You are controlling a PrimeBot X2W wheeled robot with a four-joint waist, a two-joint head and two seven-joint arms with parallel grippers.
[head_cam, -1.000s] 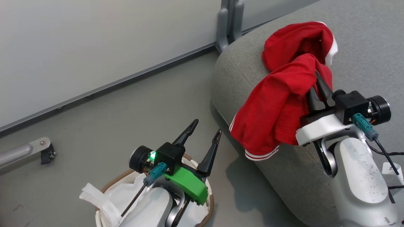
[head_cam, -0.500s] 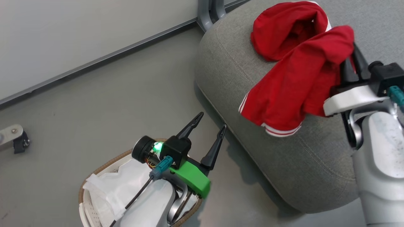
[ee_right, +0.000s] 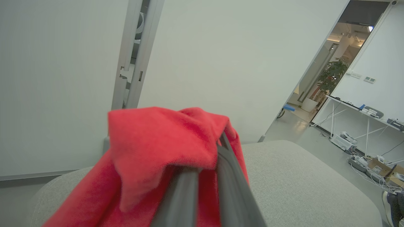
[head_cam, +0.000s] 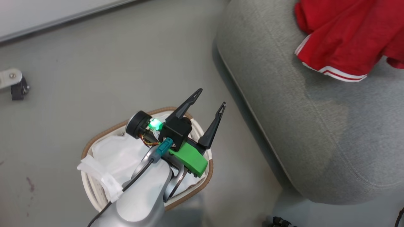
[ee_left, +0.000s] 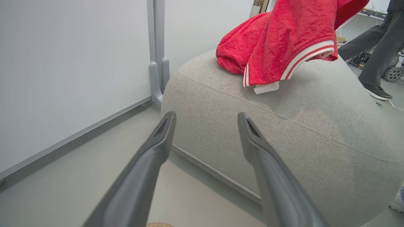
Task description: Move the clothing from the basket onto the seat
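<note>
A grey floor (head_cam: pixel 94 63) is bordered by a white wall (ee_left: pixel 63 63) with a grey post (ee_left: pixel 157 47). A person's trouser legs (ee_left: pixel 375 47) and a dark shoe (ee_left: pixel 377 92) are seen; a potted plant (ee_right: pixel 333 75) is seen farther off.

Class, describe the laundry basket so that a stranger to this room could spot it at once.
Find the big grey seat; on the floor left of it in the head view, beneath the open left tool, stands an oval basket. Its brown woven rim and white cloth lining set it apart from the red clothing on the seat.
</note>
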